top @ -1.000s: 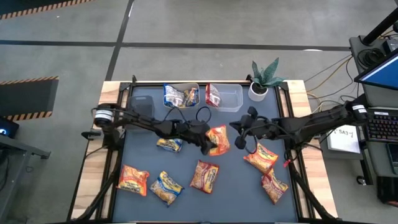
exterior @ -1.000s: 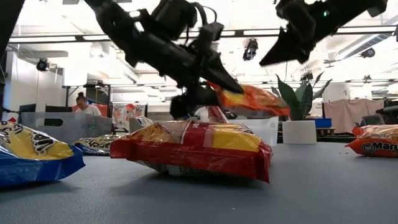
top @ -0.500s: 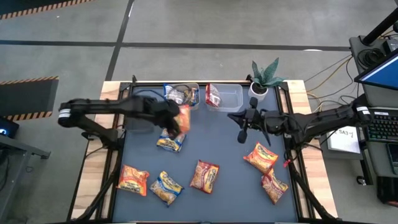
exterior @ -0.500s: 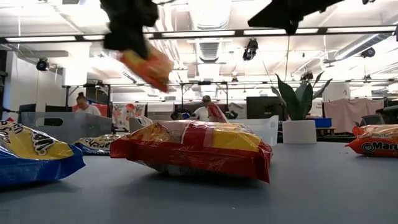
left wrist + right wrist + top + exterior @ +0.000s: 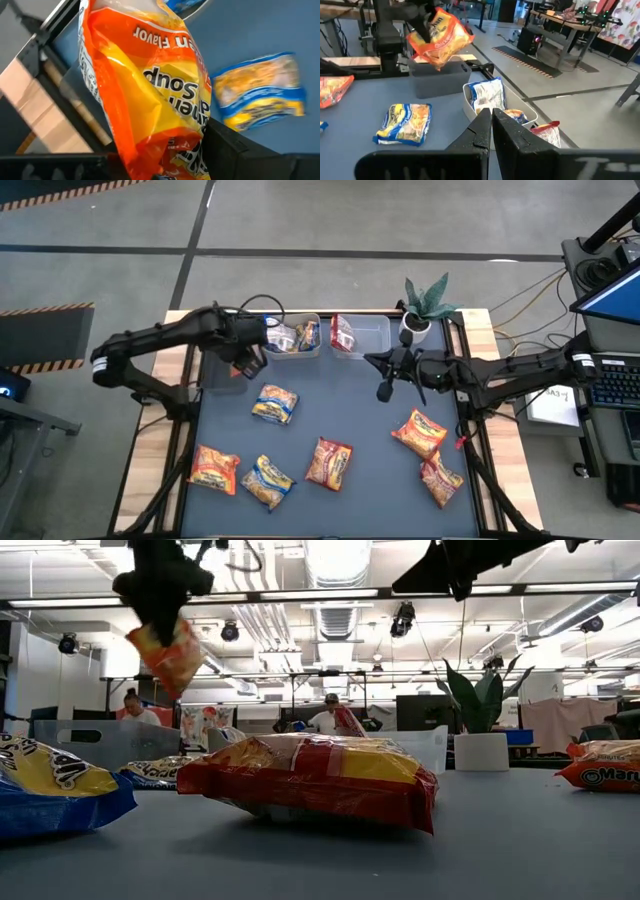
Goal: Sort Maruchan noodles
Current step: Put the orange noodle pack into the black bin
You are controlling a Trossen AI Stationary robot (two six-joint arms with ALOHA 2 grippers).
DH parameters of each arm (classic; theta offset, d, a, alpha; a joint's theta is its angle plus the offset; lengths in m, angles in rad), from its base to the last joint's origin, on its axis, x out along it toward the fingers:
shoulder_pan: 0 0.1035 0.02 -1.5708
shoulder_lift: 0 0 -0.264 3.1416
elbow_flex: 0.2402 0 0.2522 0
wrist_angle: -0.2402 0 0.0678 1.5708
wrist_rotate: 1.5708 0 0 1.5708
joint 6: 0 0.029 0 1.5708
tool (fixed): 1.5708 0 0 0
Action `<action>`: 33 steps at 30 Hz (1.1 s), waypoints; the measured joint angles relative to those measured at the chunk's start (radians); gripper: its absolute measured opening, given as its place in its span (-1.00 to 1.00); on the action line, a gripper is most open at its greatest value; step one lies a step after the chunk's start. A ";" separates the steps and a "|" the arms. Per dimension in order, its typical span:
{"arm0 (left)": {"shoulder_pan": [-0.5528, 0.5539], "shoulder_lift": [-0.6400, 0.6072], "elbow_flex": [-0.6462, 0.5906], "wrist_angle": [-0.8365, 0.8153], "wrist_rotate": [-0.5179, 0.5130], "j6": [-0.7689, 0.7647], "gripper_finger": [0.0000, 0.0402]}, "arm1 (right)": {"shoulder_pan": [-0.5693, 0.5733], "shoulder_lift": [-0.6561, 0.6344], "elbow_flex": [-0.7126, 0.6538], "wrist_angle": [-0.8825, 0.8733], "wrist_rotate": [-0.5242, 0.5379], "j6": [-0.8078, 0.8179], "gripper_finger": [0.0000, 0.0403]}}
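Note:
An orange-yellow Maruchan noodle packet [image 5: 145,90] hangs in the air, with my left gripper [image 5: 246,358] shut on it over the grey tub [image 5: 222,352] at the table's far left. In the low view the packet [image 5: 170,652] dangles under the gripper [image 5: 160,582]. Several more noodle packets lie flat on the mat: two blue-and-yellow [image 5: 274,404], four orange [image 5: 215,468] or red [image 5: 328,463]. My right gripper [image 5: 383,390] is shut and holds nothing, raised above the mat right of centre. Its fingers [image 5: 491,122] point toward the tubs. My left gripper pinches one short end of the packet [image 5: 167,152] between its two fingers. The fingers come from above and point steeply down. The packet hangs below them, tilted, clear of the table and the tub.
A white tub [image 5: 292,333] with blue-and-yellow packets and a clear tub [image 5: 362,336] with a red packet stand along the far edge beside the grey tub. A potted plant [image 5: 425,308] stands at the far right corner. Open mat lies between the packets in the middle.
My left gripper has carried the orange-yellow packet from the table's middle up and toward the far left, tipping from nearly level to pointing down. The packet now hangs below it over the grey tub. My right gripper has risen a little.

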 joint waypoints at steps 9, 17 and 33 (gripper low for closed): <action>0.196 0.002 -0.150 -0.048 -0.028 0.069 -0.39 | 0.000 -0.003 0.003 -0.004 -0.004 -0.005 -0.96; 0.331 0.036 -0.279 0.053 -0.034 0.156 -0.39 | -0.002 -0.003 0.004 -0.020 -0.025 -0.010 -0.96; 0.345 0.125 -0.291 0.145 0.066 0.196 -0.39 | -0.002 -0.003 0.005 -0.020 -0.025 -0.020 -0.96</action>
